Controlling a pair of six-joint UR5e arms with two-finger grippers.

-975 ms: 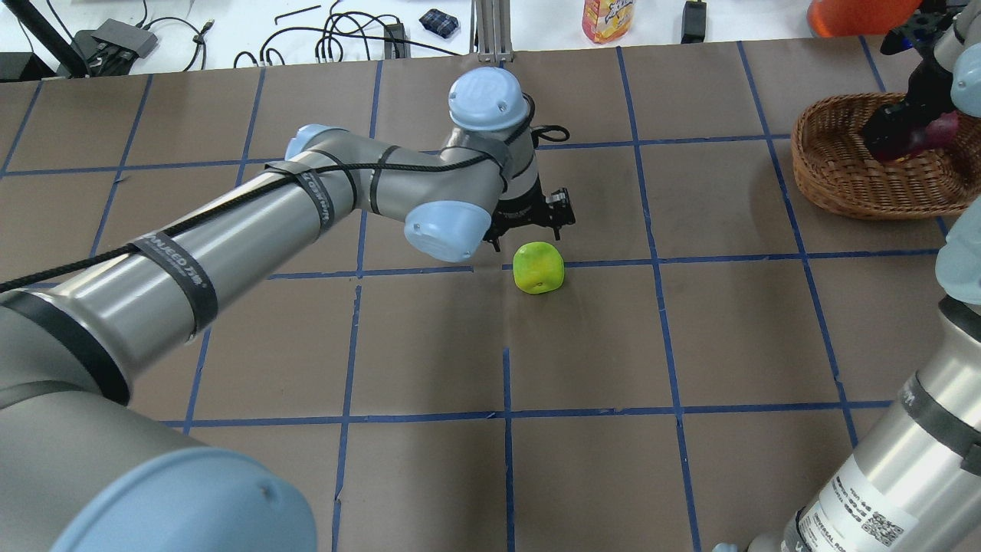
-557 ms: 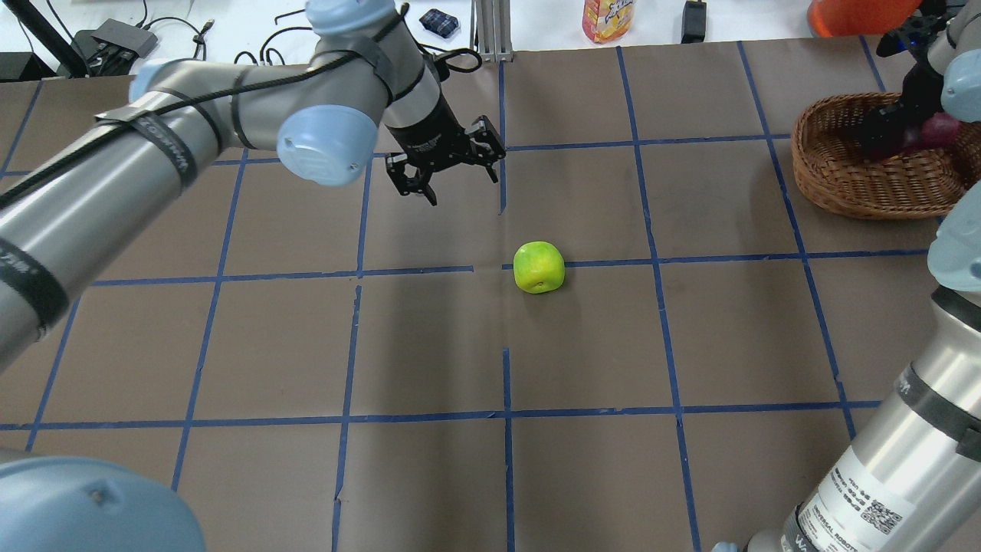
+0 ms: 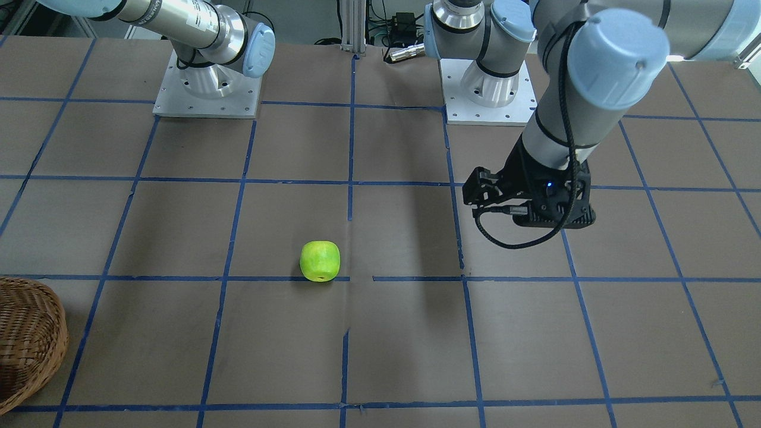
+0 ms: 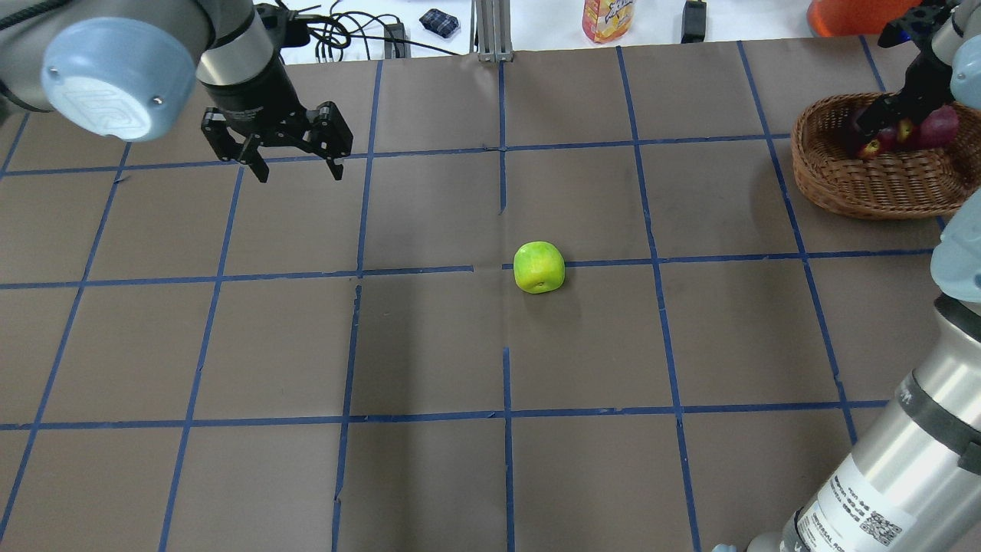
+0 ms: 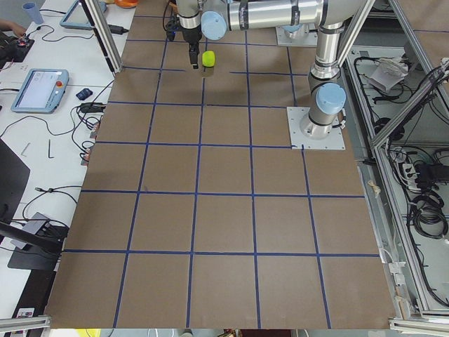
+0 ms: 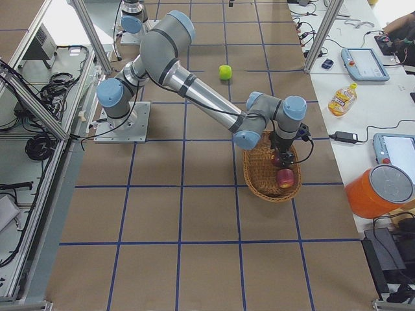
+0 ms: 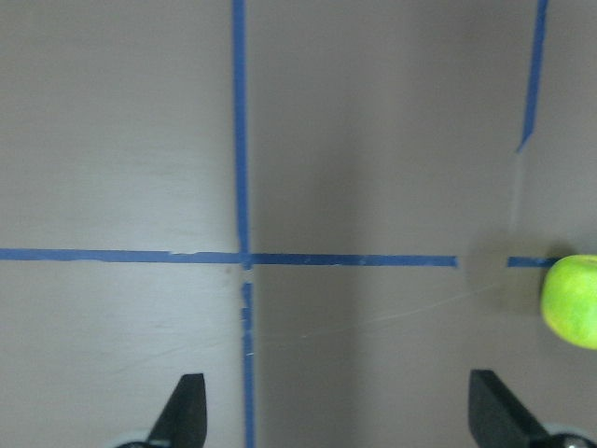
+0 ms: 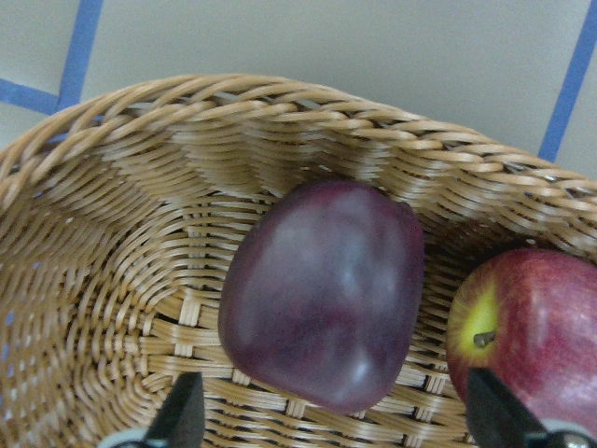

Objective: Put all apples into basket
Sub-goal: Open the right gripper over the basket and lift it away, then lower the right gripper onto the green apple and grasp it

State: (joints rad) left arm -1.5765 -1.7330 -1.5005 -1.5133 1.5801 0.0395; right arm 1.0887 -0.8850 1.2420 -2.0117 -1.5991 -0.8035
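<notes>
The lime green apple (image 4: 539, 267) (image 3: 320, 260) lies alone on the brown table near its middle. My left gripper (image 4: 297, 170) hangs open and empty far to the apple's left; in the left wrist view the green apple (image 7: 574, 299) shows only at the right edge. The wicker basket (image 4: 851, 184) (image 8: 280, 103) stands at the far right and holds the dark purple apple (image 8: 322, 294) and the red apple (image 8: 536, 336). My right gripper (image 8: 333, 397) hovers open just above the purple apple, inside the basket.
Blue tape lines (image 4: 503, 153) grid the table. Beyond the far edge lie cables (image 4: 337, 38), a bottle (image 4: 605, 19) and an orange container (image 4: 851, 15). The two arm bases (image 3: 205, 89) stand on the robot's side.
My left arm has swung away from the green apple to the far left, gripper still open. The right gripper has opened wider above the purple apple, which now lies in the basket.
</notes>
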